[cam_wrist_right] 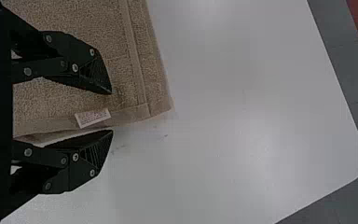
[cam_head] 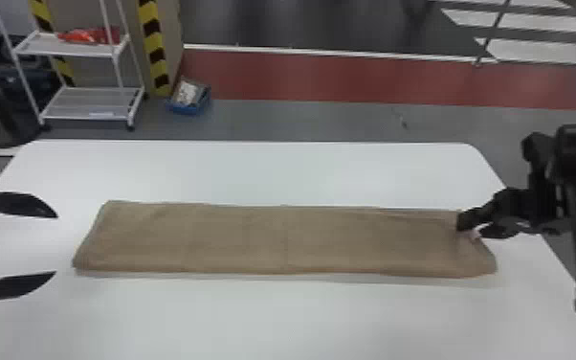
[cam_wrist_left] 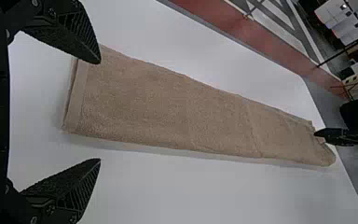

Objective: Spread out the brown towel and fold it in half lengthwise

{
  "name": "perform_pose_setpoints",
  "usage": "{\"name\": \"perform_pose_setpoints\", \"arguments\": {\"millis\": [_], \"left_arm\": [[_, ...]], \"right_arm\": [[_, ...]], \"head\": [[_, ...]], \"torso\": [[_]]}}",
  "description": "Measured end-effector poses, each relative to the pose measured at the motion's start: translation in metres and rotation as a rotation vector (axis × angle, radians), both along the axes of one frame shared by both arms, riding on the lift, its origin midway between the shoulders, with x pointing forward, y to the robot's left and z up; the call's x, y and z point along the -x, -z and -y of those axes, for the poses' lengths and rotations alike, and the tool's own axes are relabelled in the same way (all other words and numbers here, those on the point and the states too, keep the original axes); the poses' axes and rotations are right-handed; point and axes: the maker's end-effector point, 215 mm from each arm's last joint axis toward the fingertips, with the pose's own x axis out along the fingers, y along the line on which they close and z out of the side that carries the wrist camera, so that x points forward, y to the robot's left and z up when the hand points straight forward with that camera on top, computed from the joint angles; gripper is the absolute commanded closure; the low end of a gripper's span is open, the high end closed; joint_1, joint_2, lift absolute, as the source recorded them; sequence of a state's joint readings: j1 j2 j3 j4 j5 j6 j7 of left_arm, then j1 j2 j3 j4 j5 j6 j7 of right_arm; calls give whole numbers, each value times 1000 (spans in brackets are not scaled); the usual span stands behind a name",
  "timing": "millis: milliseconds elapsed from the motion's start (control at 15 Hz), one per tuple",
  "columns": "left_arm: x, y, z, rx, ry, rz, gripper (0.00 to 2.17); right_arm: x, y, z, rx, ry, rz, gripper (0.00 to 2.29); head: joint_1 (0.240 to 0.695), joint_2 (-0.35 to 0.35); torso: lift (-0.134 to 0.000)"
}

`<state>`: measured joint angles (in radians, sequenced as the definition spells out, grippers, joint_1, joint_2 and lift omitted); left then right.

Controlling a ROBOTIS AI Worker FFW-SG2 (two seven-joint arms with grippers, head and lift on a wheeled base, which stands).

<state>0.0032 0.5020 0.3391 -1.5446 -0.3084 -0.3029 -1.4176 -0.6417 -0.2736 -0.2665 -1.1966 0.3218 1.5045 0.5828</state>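
Towel (cam_head: 277,239) lies in a long folded strip across our white table (cam_head: 253,316). We have the left gripper (cam_head: 56,245) wide open near one end and the right gripper (cam_head: 470,229), fingers apart, at the other; whether that one touches, we can't quite tell.

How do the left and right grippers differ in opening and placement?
The left gripper is spread wide, the right gripper noticeably narrower. The left gripper is near the brown towel's left end; the right gripper is at its right end, its fingers on either side of the white label. Both are open.
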Motion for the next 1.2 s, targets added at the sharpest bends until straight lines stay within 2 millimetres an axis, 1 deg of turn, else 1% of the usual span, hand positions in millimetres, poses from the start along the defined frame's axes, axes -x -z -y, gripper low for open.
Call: {"name": "perform_pose_setpoints", "arguments": {"millis": [67,200,467,533,600,733,867,1000,1133,1200], "left_arm": [[0,0,0,0,0,-1,157],[0,0,-1,0,-2,-1,157],[0,1,-2,1,-5,-1,157],[0,1,-2,1,-6,-1,157],[-1,1,-2,1,-6,-1,157],[-1,1,-3,0,-5,0,157],[0,0,-2,-4,6,8,157],[1,-2,-3,-6,11,13,157],[1,-3,-4,-5,9,17,157],[2,-4,-6,-5,7,19,157]], "right_arm": [[-2,-2,-1,-4,1,5,707],[-6,-8,-2,-7,1,12,920],[-9,-7,-3,8,-7,8,944],[-10,-6,-3,10,-8,9,998],[-11,-6,-4,11,-10,10,1150],[-13,-7,-4,2,-7,22,1153],[-21,-11,-12,-43,-7,76,1150],[-36,-29,-22,-103,-30,190,1153],[-49,-51,-23,-129,-54,303,1153],[-56,-61,-20,-135,-62,367,1150]], "head": [[695,-92],[695,-89],[695,-86],[695,-86],[695,-85],[695,-84],[695,-76],[695,-65],[695,-61],[695,-60]], "torso": [[-124],[-124],[-124],[-124],[-124],[-124],[-124],[-124],[-124],[-124]]}}
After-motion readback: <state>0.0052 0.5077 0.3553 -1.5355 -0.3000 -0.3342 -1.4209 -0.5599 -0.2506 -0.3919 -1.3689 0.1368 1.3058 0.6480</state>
